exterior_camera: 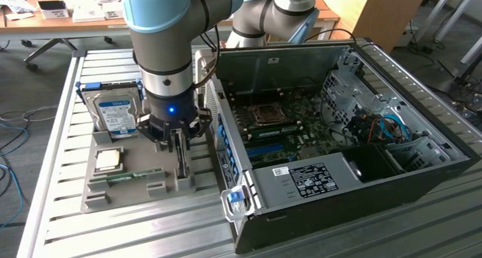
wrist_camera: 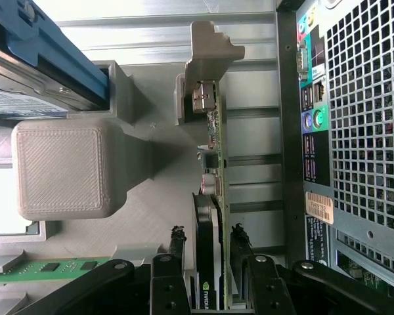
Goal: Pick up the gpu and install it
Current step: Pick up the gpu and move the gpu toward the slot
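Wrist view: pincer (wrist_camera: 208, 231) open, fingers (wrist_camera: 176, 241) straddling gpu (wrist_camera: 214, 190), gap visible at one finger. Stands on edge in grey holder (wrist_camera: 203, 46), between and just beyond fingertips. Exterior view: computer case (exterior_camera: 362, 213) just beside pincer, on table (exterior_camera: 113, 235).

On the slatted table (exterior_camera: 113, 235), a holder tray (exterior_camera: 128, 193) is placed at the exterior view's left. An opened computer case (exterior_camera: 421, 173) is placed just beside it at the right. At the tray's far end a hard drive (exterior_camera: 114, 112) is stood upright. Nearer the camera, a processor (exterior_camera: 108, 159) and a memory stick (exterior_camera: 126, 176) are laid flat. The gpu (wrist_camera: 213, 190) is stood on edge in the tray, on the side nearest the case, and is straddled from above by the spread gripper (wrist_camera: 207, 230). Inside the case, a motherboard (exterior_camera: 279, 122) is mounted, with a power supply (exterior_camera: 312, 179) before it.
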Robot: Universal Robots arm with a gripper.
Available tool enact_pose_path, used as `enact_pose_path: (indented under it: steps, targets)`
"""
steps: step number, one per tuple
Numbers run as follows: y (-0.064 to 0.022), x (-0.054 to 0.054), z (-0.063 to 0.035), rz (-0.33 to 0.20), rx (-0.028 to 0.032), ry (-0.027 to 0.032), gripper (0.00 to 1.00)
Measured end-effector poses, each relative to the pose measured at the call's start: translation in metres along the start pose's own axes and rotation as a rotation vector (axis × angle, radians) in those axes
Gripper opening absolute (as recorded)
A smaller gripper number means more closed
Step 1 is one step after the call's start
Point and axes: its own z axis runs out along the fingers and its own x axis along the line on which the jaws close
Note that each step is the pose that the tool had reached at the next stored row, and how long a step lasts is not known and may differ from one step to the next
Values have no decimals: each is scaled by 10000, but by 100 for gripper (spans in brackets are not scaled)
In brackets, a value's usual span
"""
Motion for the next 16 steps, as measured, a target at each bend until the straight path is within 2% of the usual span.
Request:
enact_pose_path:
  steps: [6, 7, 16]
  targets:
    - [0, 0, 0, 0, 0, 0, 40]
    - [0, 0, 0, 0, 0, 0, 33]
    - [0, 0, 0, 0, 0, 0, 33]
